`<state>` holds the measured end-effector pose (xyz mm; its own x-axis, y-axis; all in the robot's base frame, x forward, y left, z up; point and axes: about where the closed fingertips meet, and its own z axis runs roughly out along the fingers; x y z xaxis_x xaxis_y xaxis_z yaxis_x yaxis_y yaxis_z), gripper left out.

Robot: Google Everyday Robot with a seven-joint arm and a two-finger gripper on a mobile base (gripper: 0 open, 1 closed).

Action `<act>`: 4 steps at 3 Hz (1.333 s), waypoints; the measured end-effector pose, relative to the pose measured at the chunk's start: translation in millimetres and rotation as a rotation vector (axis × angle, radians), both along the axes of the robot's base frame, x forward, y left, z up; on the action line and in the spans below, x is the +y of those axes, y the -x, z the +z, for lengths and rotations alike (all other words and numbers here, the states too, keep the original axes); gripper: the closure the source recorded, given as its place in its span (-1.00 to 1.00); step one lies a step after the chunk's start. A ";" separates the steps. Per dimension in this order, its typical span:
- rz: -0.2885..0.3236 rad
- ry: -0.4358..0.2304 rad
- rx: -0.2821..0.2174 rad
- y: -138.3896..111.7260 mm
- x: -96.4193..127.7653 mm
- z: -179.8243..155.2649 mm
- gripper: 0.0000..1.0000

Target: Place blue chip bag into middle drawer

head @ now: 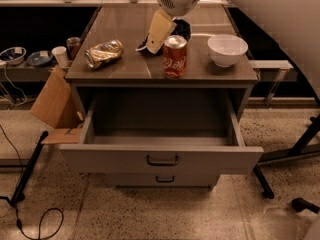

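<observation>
My gripper [161, 32] is down at the blue chip bag [183, 29] on the cabinet top [125, 66]; I can't tell its grip.

Glossy smooth tabletop [127, 59], matt plastic gripper [159, 34] above

Warm overhead light here, with glare across the tabletop [120, 19] where my gripper [156, 41] hangs just behind the red can [175, 59]. The drawer [100, 159] is shadowy inside, and the background's dark.
</observation>
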<state>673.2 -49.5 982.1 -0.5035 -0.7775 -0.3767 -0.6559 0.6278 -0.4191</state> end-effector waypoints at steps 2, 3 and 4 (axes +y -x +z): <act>-0.061 -0.033 -0.048 -2.0 18.4 1.8 -1.00; -0.128 -0.096 -0.066 -3.9 46.3 0.5 -1.00; -0.163 -0.136 -0.073 -13.8 69.8 -6.7 -1.00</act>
<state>686.9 20.3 975.4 -0.5864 -0.6272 -0.5125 -0.5120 0.7774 -0.3655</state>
